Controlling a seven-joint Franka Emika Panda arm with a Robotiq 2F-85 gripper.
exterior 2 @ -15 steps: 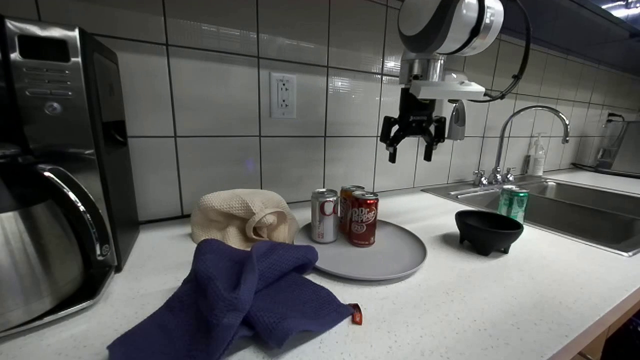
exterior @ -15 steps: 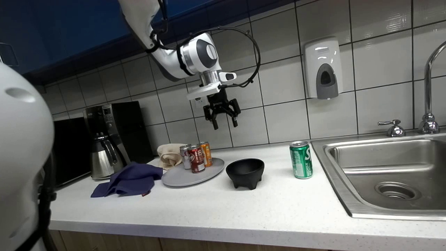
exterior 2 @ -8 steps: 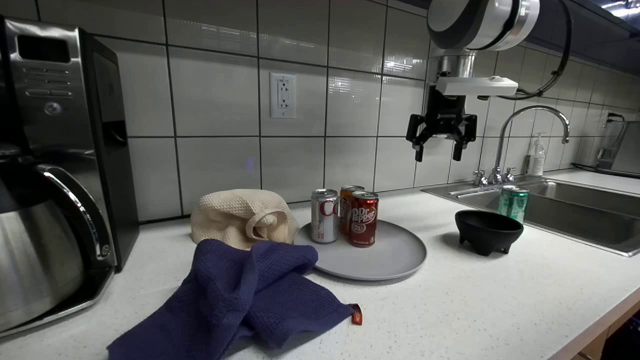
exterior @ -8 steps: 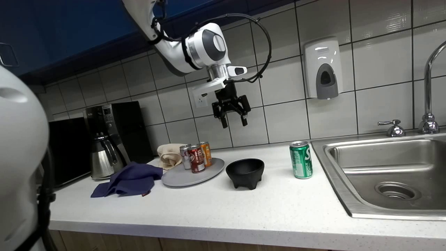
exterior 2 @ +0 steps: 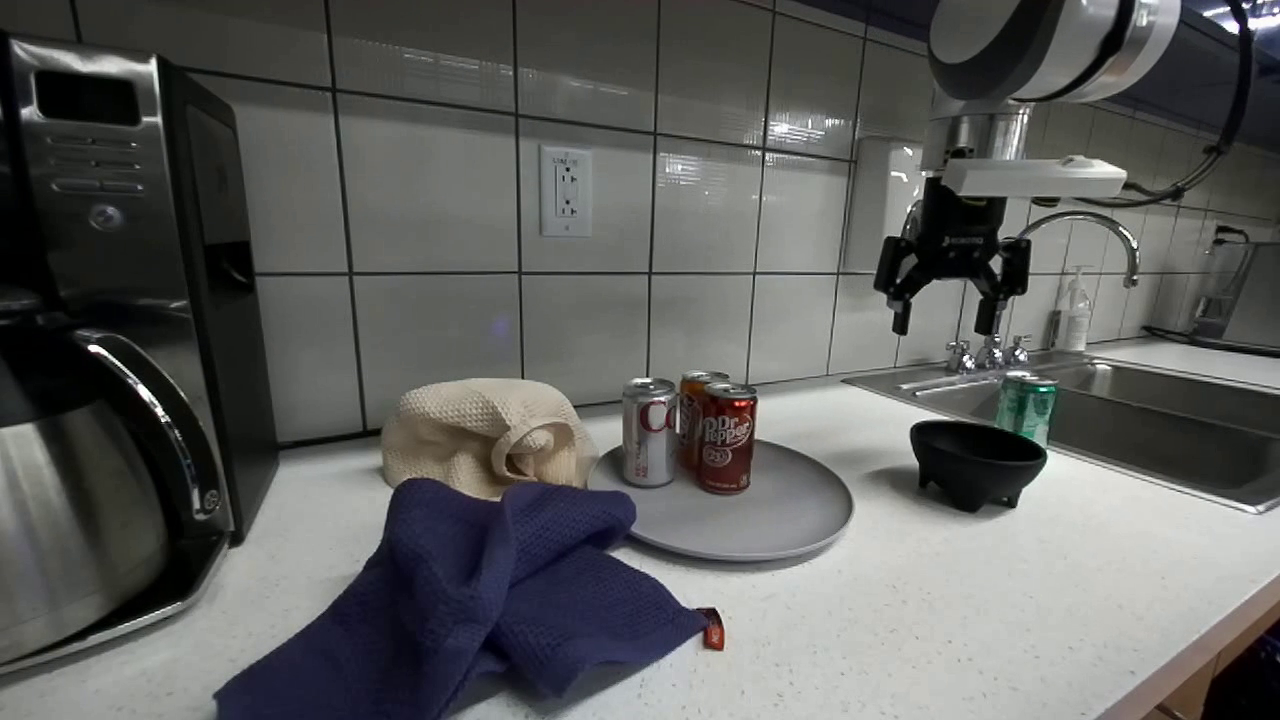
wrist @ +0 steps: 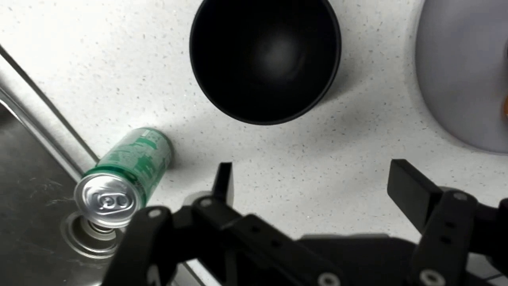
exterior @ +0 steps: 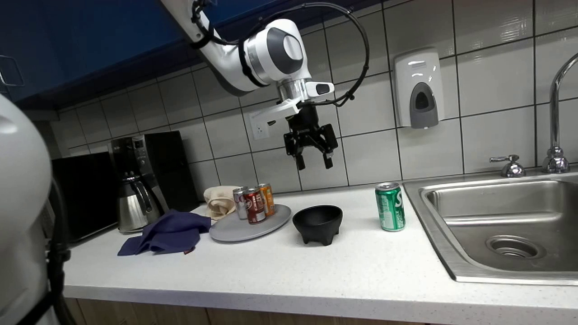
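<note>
Since the black two-fingered gripper (exterior: pixel 314 164) hangs wide and empty, any lowering should clear the round black footed bowl (exterior: pixel 318 225) on its near side (a green cylindrical metal can (exterior: pixel 390 207) stands to the right).

Arm (exterior: pixel 228 58) is white, rounded; dark-grey joint cap (exterior: pixel 276 48), silver wrist collar (exterior: pixel 292 90). Black straps (exterior: pixel 247 67) hold a black external cable (exterior: pixel 366 49). Gripper (exterior 2: pixel 945 320) is black: angular links (wrist: pixel 291 256), small pale marking (exterior 2: pixel 965 240), round metal screws (wrist: pixel 328 279).

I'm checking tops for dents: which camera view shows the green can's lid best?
The wrist view: it looks down on the lid of the green can, showing its tab. In both exterior views the lid is only a thin, foreshortened oval.
</note>
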